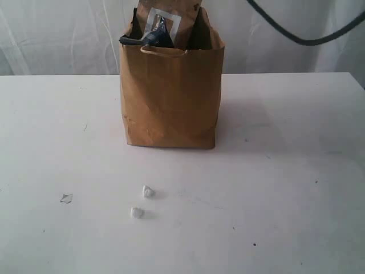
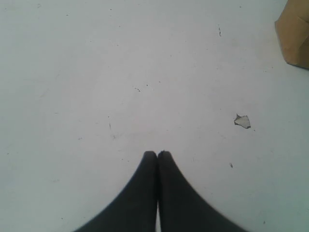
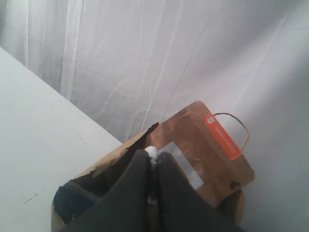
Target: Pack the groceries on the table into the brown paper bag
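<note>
Inside bag (image 1: 171, 103), brown pouch (image 1: 185, 16) upright

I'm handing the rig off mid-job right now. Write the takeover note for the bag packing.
Left gripper: jaws shut, empty, over bare table.
Right gripper: jaws shut, above the paper bag mouth, beside the pouch.
Bag stands upright; pouch and dark packet stick out of its top.
Done: no groceries but two small white pieces show loose on the table.
Left: the bag's inside is hidden, so check the rest is in. Two white pieces and a scrap lie in front.
</note>
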### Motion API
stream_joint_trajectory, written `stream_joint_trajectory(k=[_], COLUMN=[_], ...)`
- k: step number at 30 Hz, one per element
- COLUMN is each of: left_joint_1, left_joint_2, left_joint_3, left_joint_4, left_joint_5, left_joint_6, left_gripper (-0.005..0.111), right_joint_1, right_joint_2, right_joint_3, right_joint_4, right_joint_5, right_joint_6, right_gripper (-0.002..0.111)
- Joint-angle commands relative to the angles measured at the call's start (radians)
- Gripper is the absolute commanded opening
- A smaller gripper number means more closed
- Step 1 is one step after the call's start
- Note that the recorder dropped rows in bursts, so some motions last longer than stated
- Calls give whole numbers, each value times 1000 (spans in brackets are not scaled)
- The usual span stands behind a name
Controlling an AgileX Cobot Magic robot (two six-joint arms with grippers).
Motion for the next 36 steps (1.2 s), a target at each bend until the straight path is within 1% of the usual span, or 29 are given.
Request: stream_joint_trajectory(k=[1, 8, 14, 16, 19, 22, 24, 26, 28, 36], left_joint_1=[5, 5, 5, 5, 5, 5, 5, 5, 5, 5], left_joint_2=[-4, -4, -4, -4, -4, -4, -4, -4, -4, -4], left_joint_3=[4, 4, 4, 4, 4, 4, 4, 4, 4, 4], left_joint_4=[5, 5, 5, 5, 5, 5, 5, 5, 5, 5], left_joint_5=[-1, -1, -1, -1, -1, -1, -1, -1, -1, -8], left_joint_6=[-1, -1, -1, -1, -1, -1, -1, -1, -1, -1], left_gripper=[0, 0, 0, 0, 0, 0, 0, 0, 0, 0], right_joint_1=[-29, -69, -107, -113, -118, -116, -116, -116, -116, -118], right_joint_2=[68, 154, 166, 170, 173, 173, 173, 173, 173, 158], right_joint_3=[-3, -3, -3, -3, -3, -3, -3, -3, -3, -3], right_joint_4=[-9, -13, -27, -25, -25, -23, -23, -23, -23, -5], right_joint_5=[-68, -71, 49, 66, 53, -17, -57, -65, -47, 111], right_joint_6=[12, -15, -8, -3, -3, -3, -3, -3, -3, -3], right_gripper=[0, 0, 1, 6, 22, 40, 47, 50, 50, 50])
